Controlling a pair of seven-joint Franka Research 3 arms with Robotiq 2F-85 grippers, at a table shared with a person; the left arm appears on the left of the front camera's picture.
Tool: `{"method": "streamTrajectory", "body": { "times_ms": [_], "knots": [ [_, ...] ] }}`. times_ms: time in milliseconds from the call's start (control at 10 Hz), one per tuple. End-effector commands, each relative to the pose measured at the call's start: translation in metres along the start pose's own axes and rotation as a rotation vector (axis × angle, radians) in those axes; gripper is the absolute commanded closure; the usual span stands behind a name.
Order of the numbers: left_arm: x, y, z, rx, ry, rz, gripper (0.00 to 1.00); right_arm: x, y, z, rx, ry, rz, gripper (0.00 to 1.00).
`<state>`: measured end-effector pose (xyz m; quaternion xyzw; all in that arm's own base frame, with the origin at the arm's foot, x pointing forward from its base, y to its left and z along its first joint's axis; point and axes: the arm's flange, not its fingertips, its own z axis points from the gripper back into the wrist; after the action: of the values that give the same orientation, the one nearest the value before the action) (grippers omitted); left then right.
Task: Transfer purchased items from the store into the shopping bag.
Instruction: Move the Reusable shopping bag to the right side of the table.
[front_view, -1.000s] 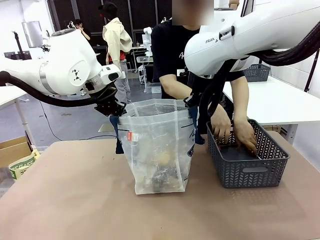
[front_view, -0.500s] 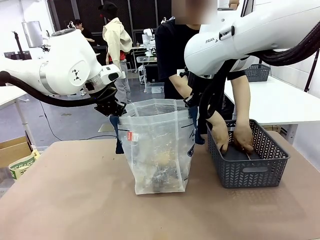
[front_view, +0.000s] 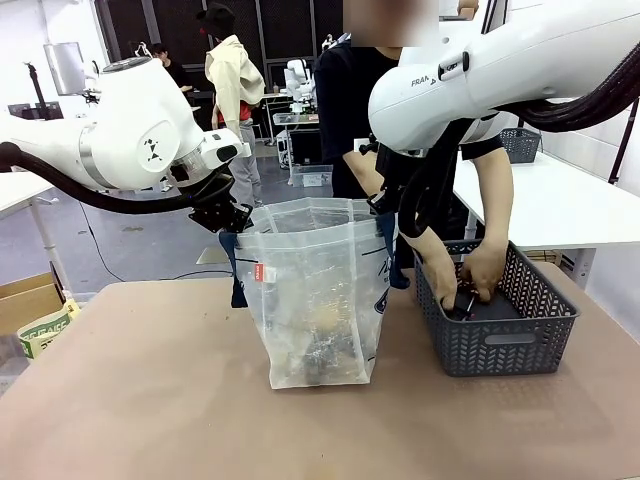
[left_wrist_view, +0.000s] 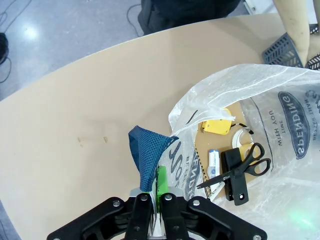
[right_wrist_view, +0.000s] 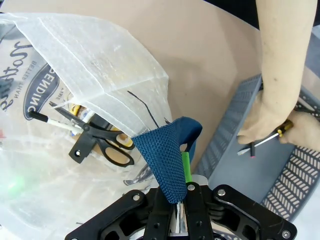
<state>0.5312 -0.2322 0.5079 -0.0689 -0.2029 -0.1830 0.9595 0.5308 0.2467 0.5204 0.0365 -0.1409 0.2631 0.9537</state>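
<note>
The translucent shopping bag (front_view: 315, 300) stands open at mid-table, held up by both arms. My left gripper (front_view: 226, 218) is shut on its left navy strap (left_wrist_view: 147, 160), and my right gripper (front_view: 386, 206) is shut on the right navy strap (right_wrist_view: 170, 160). Purchased items lie inside the bag: black-handled scissors (left_wrist_view: 245, 170), a yellow item (left_wrist_view: 218, 125), a black block (left_wrist_view: 234, 176) and a marker (right_wrist_view: 50, 121). The person's hands (front_view: 465, 285) are down in the grey basket (front_view: 520, 335), one hand (right_wrist_view: 277, 117) gripping thin tools (right_wrist_view: 265, 139).
The lattice basket (right_wrist_view: 300, 185) sits right of the bag, close to the right arm. A cardboard box (front_view: 35, 315) stands off the table's left edge. The brown tabletop (front_view: 150, 400) in front of the bag is bare.
The person's hands shifted inside the basket, drew together and closed on thin tools. Both arms and the bag stayed still.
</note>
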Motion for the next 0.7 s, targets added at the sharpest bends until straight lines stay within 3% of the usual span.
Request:
{"method": "streamTrajectory", "body": {
  "times_ms": [0,600],
  "knots": [
    [0.0001,0.0024,0.0009,0.003,0.000,0.002,1.00,-0.0012,-0.0014,-0.0012,-0.001,0.002,-0.001,1.00],
    [0.0001,0.0024,0.0009,0.003,0.000,0.002,1.00,-0.0012,-0.0014,-0.0012,-0.001,0.002,-0.001,1.00]
  ]
}}
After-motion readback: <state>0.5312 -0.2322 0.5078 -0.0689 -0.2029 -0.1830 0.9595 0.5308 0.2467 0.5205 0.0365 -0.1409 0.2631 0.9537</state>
